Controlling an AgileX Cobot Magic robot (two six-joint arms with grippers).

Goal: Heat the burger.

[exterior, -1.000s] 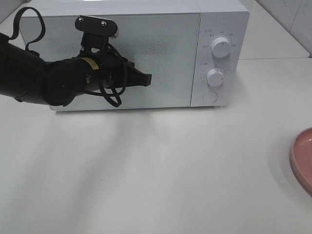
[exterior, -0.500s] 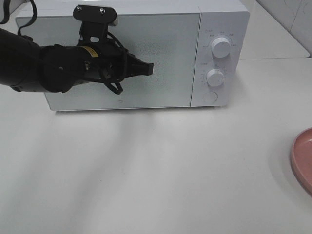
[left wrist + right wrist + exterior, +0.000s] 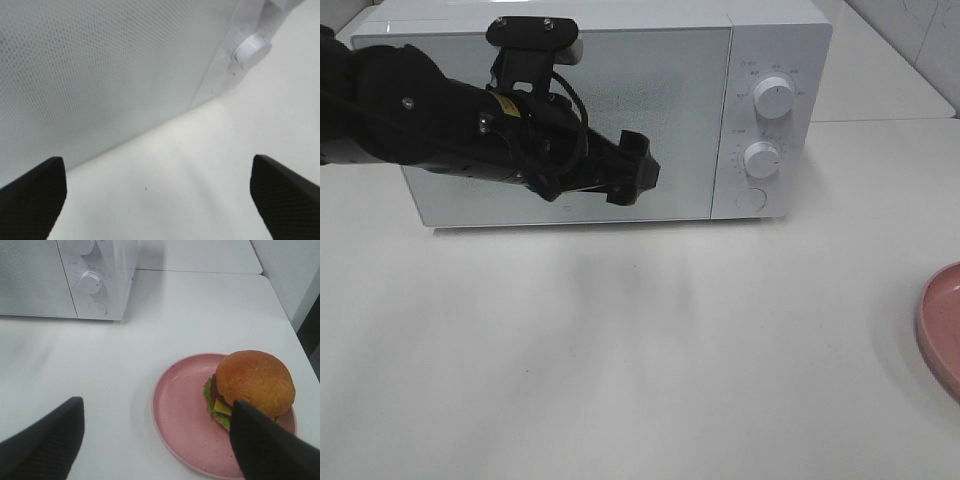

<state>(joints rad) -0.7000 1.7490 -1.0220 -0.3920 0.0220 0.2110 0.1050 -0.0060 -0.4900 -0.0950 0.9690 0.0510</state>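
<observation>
I see the white microwave (image 3: 620, 110) with its door closed, my left gripper (image 3: 638, 172) hanging spread before the door. The burger (image 3: 252, 385) sits on the pink plate (image 3: 182, 412) well apart from it, on the table (image 3: 640, 360), just beneath my right gripper (image 3: 157, 440), spread wide, empty.

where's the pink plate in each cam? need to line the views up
Exterior high: only a sliver of the pink plate, cut off at the right edge, on the table right of the microwave.
Left wrist: not in it.
Right wrist: whole plate, lower right, with the burger on its far-right side.
Shared landmark: the microwave's lower knob.
</observation>
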